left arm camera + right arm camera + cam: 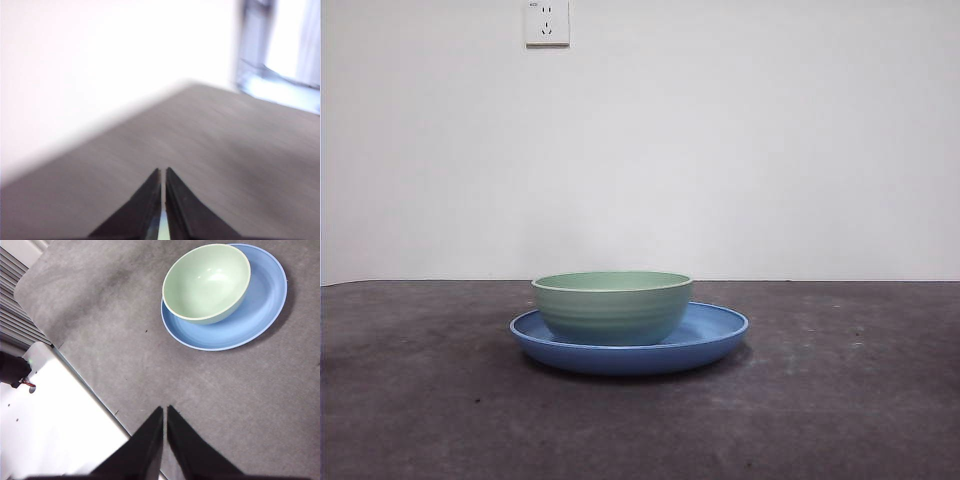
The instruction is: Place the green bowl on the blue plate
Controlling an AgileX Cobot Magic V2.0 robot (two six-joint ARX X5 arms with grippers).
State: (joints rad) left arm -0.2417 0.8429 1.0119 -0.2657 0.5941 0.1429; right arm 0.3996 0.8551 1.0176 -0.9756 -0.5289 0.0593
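Observation:
The pale green bowl (612, 305) stands upright on the blue plate (715, 335), set toward the plate's left side in the front view. It is empty. The right wrist view shows the same bowl (206, 282) resting on the plate (250, 320), well away from my right gripper (164, 412), whose jaws are shut with nothing between them. My left gripper (163, 174) is shut too, over bare table, with only a bit of bowl and plate in its blurred view. Neither arm shows in the front view.
The dark grey table (840, 400) runs back to a white wall with a socket (547, 22). Near the right gripper lies the table's edge with a white panel (55, 425) beyond it.

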